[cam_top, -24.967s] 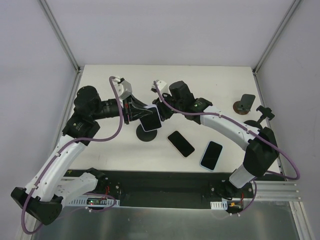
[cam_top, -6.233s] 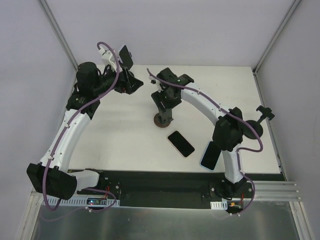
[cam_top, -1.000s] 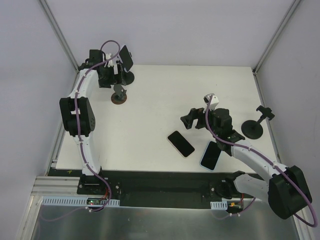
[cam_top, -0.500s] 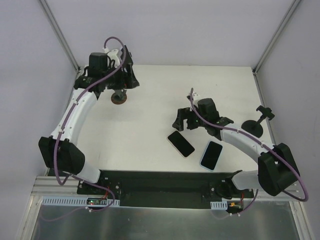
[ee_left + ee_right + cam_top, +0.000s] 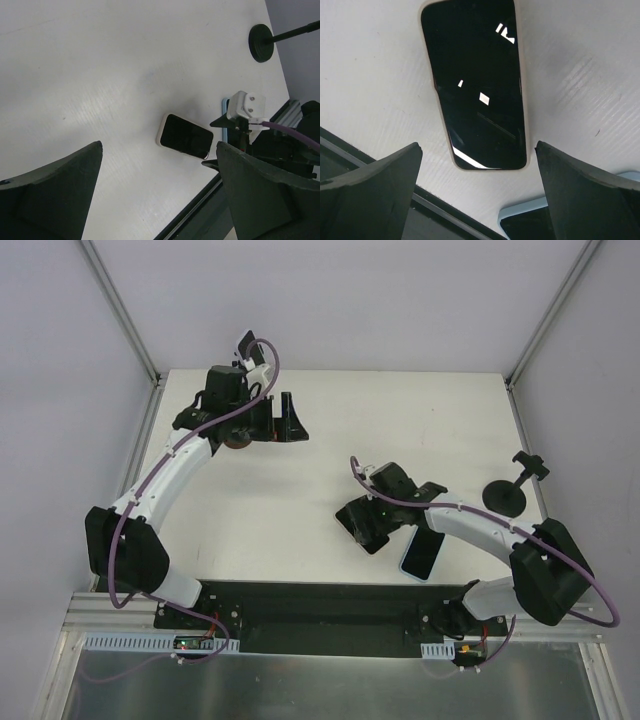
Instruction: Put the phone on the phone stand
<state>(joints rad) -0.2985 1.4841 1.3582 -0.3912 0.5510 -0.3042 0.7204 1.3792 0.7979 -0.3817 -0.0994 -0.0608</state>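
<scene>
Pale-cased phone flat on table, screen up, near front edge, just beside blue-cased phone; not yet lifted. Right gripper now straight above it, jaws spread wide, nothing held; a second ago farther back on table. Left gripper likewise released and empty, swung out from far-left corner. Black phone stand at right side vacant, well apart from phone. Likely meaning: approach finished, pick about to begin, then carry rightward to stand.

White table. Black phone with a pale pink edge. Second phone black with a light blue edge. Black stand. White arms, purple cable.
</scene>
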